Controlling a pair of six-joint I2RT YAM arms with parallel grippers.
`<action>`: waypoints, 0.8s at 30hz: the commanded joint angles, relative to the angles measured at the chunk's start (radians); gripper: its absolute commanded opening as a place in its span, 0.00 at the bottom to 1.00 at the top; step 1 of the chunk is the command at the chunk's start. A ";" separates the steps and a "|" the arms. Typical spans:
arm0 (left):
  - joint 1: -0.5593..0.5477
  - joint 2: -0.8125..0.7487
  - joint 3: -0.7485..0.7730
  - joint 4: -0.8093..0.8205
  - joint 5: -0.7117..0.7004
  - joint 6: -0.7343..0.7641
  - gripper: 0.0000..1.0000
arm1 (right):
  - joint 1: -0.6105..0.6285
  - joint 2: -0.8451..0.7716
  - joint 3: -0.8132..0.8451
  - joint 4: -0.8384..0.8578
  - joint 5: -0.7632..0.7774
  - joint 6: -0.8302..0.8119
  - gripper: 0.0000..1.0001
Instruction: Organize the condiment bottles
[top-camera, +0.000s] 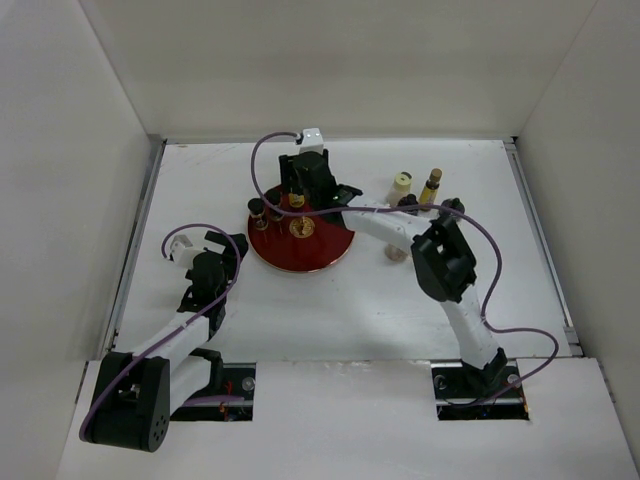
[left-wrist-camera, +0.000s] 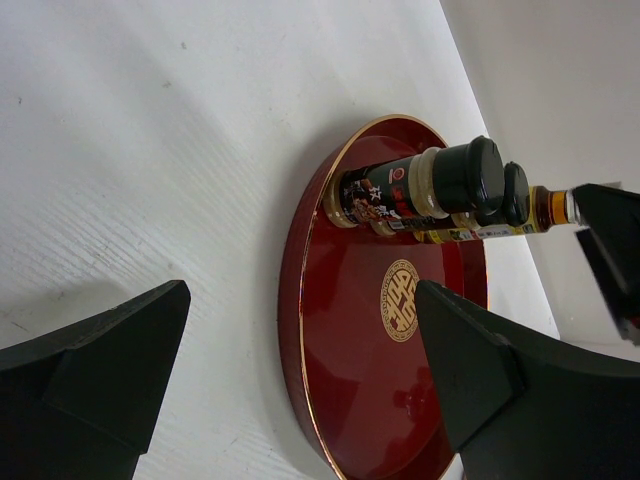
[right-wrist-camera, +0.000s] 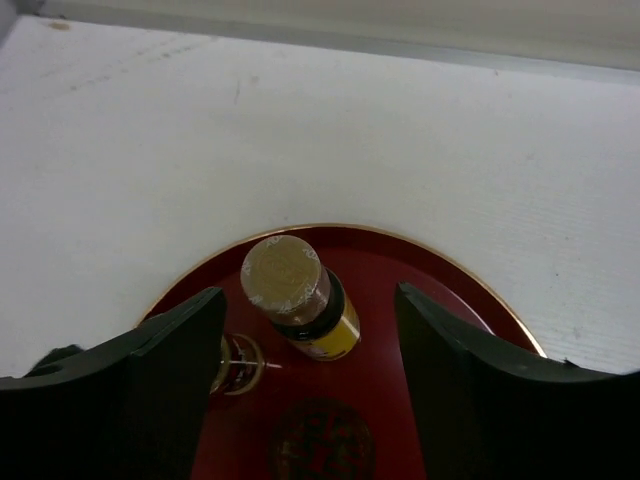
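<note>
From above, the right hand (top-camera: 298, 198) hangs over the back of the red tray (top-camera: 322, 258), where three bottles (top-camera: 258, 210) stand. A cream jar (top-camera: 401, 185) and a gold-capped bottle (top-camera: 430, 187) stand on the table (top-camera: 400, 310) to the tray's right. Seen from the left wrist, the left hand (left-wrist-camera: 302, 292) gapes wide near the tray, facing a black-capped bottle (left-wrist-camera: 445, 180). Seen from the right wrist, the spread fingers (right-wrist-camera: 150, 380) flank an amber bottle (right-wrist-camera: 300, 295) on the tray, a gap on either side.
</note>
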 joint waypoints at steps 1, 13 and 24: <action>-0.001 -0.014 0.004 0.053 -0.004 0.006 1.00 | 0.012 -0.174 -0.029 0.099 -0.006 0.014 0.76; -0.006 -0.043 0.001 0.048 -0.007 0.009 1.00 | -0.081 -0.732 -0.708 0.187 -0.005 0.080 0.37; -0.012 -0.041 0.005 0.044 0.011 -0.002 1.00 | -0.217 -0.987 -1.032 -0.051 0.040 0.154 0.66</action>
